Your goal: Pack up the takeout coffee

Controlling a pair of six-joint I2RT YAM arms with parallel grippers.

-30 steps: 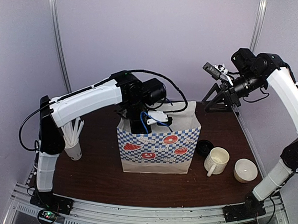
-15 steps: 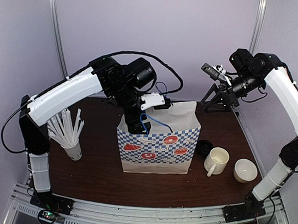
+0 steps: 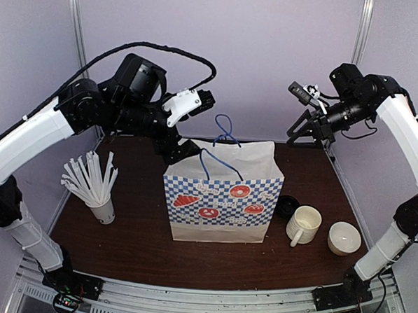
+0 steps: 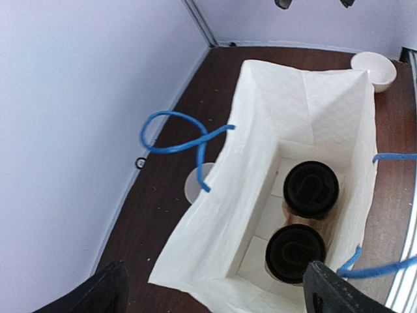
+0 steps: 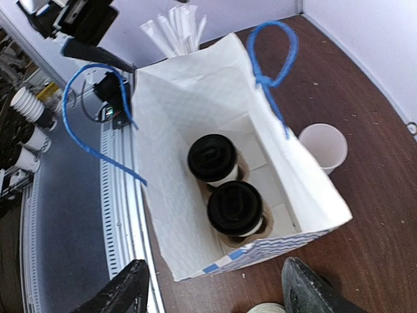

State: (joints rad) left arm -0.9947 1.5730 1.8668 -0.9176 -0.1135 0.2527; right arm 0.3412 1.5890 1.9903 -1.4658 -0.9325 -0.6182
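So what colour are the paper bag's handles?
The handles are blue cord; the right wrist view shows them best.

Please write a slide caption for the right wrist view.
Two black-lidded coffee cups stand side by side inside the open paper bag.

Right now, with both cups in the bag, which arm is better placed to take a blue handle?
Probably left. The left end effector is open just above the bag, a blue handle close by. The right end effector is open too, but farther from the bag.
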